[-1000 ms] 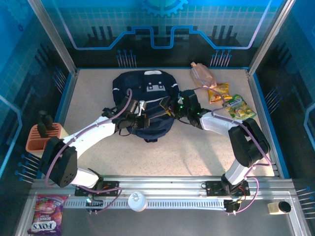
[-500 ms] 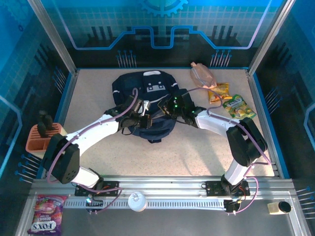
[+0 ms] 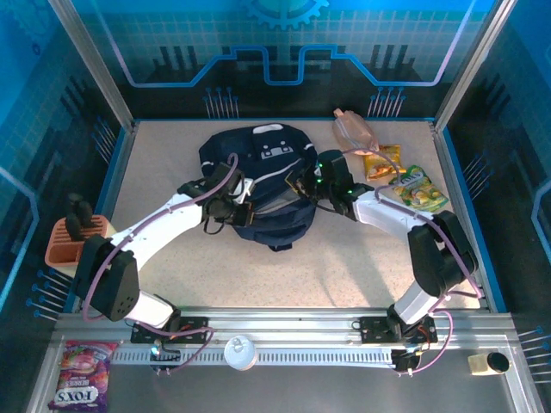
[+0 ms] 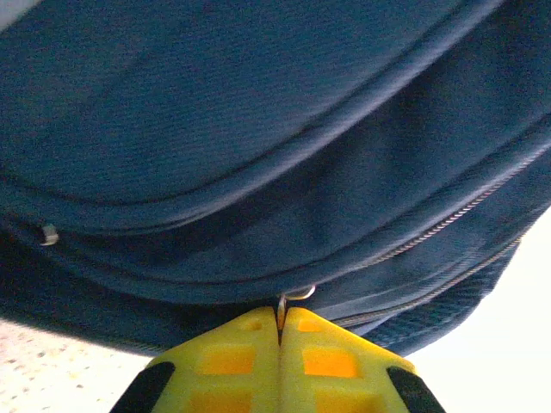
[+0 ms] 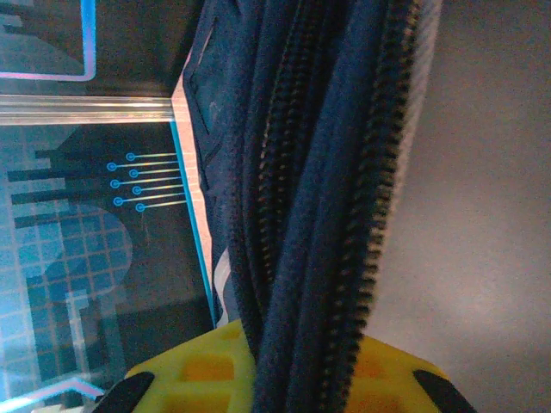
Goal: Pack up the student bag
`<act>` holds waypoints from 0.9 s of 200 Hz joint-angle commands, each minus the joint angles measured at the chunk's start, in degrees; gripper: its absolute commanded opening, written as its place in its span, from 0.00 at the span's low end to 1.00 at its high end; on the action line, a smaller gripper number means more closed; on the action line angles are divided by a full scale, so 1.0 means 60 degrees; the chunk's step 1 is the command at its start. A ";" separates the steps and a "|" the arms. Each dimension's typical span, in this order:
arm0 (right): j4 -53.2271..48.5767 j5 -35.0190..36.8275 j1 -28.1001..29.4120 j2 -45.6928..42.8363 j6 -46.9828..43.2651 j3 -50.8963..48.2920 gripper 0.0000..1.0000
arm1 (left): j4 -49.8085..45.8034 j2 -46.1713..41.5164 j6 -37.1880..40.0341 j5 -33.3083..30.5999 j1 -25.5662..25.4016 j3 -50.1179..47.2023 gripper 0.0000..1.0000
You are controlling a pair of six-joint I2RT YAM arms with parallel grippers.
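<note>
1. Top external view: we see the student bag (image 3: 263, 172) lying on the table (image 3: 284, 275) toward the back middle, its top close to the rear edge.
2. We find the left gripper (image 4: 280, 331) pressed together on a metal zip pull (image 4: 293, 295) at the bag's lower seam.
3. We see the right gripper (image 5: 293, 366) clamped on a fold of the bag's zipped edge, with fabric running between its yellow fingers (image 5: 207, 366).
4. We note bare tabletop in front of the bag, between both arms, and along the left rim.
5. We see snack packets (image 3: 417, 189) crowding the right rear corner, just beside the right forearm, and an orange holder (image 3: 73, 239) outside the left rim.
</note>
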 commanded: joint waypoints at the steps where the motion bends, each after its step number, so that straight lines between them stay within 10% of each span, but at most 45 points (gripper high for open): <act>1: 0.0209 0.0409 -0.0462 -0.0597 -0.0400 -0.0079 0.13 | -0.1626 -0.0004 0.0507 -0.1051 0.0280 0.0516 0.00; 180: -0.0060 -0.1648 -0.0707 -0.0135 -0.1332 0.0291 0.12 | 0.0414 0.2573 -0.0241 0.1467 0.4143 0.2840 0.00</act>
